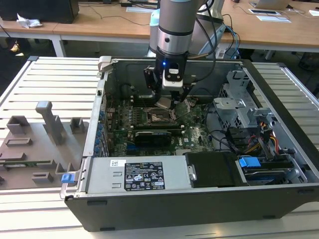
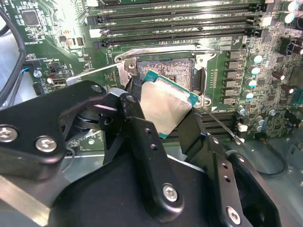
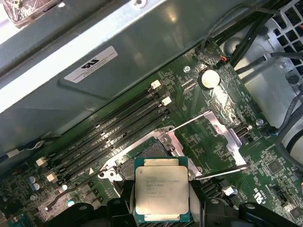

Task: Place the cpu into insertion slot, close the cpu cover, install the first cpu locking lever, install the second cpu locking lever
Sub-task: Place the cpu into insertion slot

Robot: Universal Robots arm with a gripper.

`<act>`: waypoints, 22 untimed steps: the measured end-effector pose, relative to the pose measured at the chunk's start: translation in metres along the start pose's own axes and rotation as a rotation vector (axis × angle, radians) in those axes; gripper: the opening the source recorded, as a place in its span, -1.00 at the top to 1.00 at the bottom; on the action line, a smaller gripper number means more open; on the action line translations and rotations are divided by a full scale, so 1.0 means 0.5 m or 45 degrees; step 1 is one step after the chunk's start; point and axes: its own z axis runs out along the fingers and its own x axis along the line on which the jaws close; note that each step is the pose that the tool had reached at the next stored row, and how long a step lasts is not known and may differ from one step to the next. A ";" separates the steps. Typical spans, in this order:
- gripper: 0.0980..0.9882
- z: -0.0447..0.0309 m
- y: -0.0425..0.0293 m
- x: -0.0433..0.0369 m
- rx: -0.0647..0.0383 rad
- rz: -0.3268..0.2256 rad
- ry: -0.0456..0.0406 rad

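Hovering inside the computer case (image 1: 199, 206), at about 12 o'clock from the middle of the exterior view, the gripper (image 1: 169, 106) has its two black fingers (image 2: 137, 123) pinched onto the cpu (image 2: 165, 106) by two opposite edges, so the jaws stand only as wide as the chip. The cpu hangs just over the insertion slot (image 2: 163, 64) and overlaps it in both wrist views. It looks tilted and not down in the socket yet, though I can't tell if a corner is touching. In the exterior view the slot sits right at 6 o'clock from the fingertips.

So I'm pretty sure this is step one, chip into socket. The cpu cover (image 3: 226, 135) is hinged open beside the socket and a locking lever (image 2: 94, 72) stands free, so nothing is closed or latched. My guess is that seating it calls for levelling the chip, squaring its corners to the metal rim and a really gentle drop, since that pin field looks easy to bend.

Materials-wise, the chip has a dull silver-grey metal lid on a teal-green square board. The socket is dark with a brownish pin field. The cover is a thin shiny plate, a square frame with a big cut-out. The lever is a thin bare wire rod. The memory slots (image 3: 118, 124) are long, narrow black plastic on the matte green motherboard (image 1: 197, 132).
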 end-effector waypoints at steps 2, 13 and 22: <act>0.00 0.000 0.000 0.000 0.000 0.011 0.000; 0.00 0.001 0.000 0.000 -0.002 0.112 0.000; 0.00 0.001 0.000 0.000 -0.003 0.189 0.000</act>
